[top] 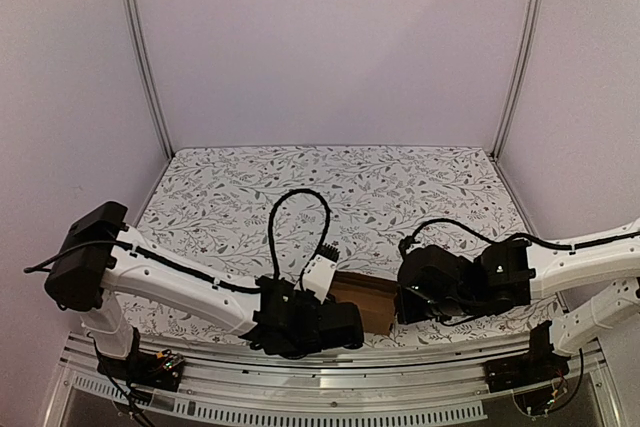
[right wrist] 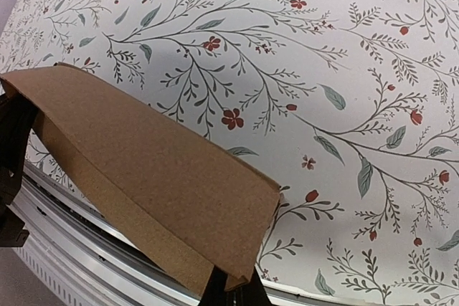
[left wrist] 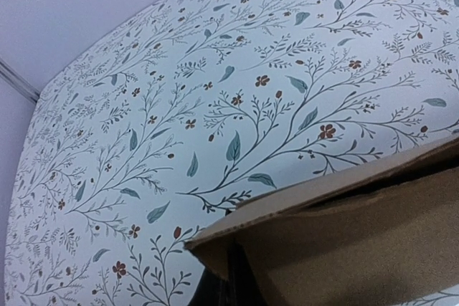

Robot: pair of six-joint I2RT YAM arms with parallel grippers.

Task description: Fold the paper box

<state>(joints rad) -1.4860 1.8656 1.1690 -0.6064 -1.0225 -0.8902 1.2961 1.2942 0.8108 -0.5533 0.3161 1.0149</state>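
Tension shared evenly should set the crease square. The left hand (top: 352, 329) and right hand (top: 402, 305) each look pressed together, pinching opposite ends of the paper box (top: 365, 302) at the near edge of the surface (top: 330, 187). It is plain brown card, partly folded, with one panel bent over.

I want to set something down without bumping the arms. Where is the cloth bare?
The floral cloth is bare across its far half, up to the back wall. The near edge is crowded: the left gripper and right gripper both hold the paper box there.
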